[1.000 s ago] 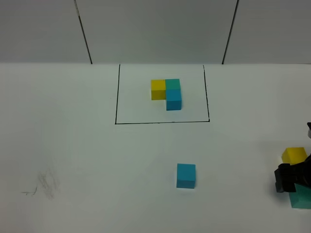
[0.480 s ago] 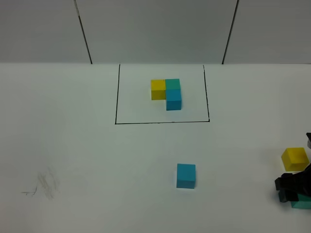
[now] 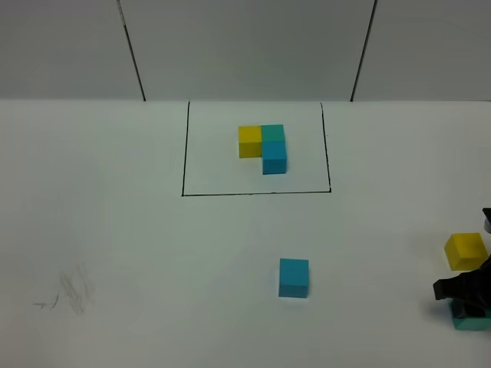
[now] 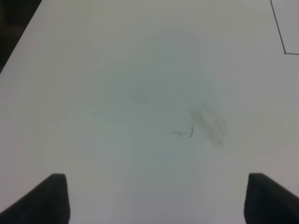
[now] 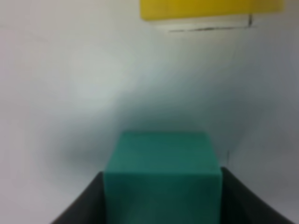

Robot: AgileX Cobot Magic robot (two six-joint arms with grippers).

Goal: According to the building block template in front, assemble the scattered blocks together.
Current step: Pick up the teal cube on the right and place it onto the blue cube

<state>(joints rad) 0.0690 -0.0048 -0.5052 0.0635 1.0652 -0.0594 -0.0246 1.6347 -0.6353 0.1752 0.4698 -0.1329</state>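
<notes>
The building block template (image 3: 262,147) is a yellow, teal-green and blue L inside a black rectangle outline (image 3: 257,194) at the back. Of the scattered blocks, the blue cube (image 3: 294,277) lies mid-table and the yellow cube (image 3: 466,251) at the far right. My right gripper (image 3: 464,295) is just in front of the yellow cube, down over the teal-green cube (image 3: 472,322). In the right wrist view its fingers (image 5: 79,205) press both sides of that cube (image 5: 162,182), which rests on the table, with the yellow cube (image 5: 210,8) beyond. My left gripper (image 4: 156,196) is open and empty over bare table.
A faint grey smudge (image 3: 73,291) marks the table at the front left; it also shows in the left wrist view (image 4: 205,123). The template frame's corner (image 4: 284,49) shows there too. The right gripper works at the view's right edge.
My right gripper has moved toward the table's front and down over the teal-green cube, uncovering more of the yellow cube. The blue cube and template have not moved.
</notes>
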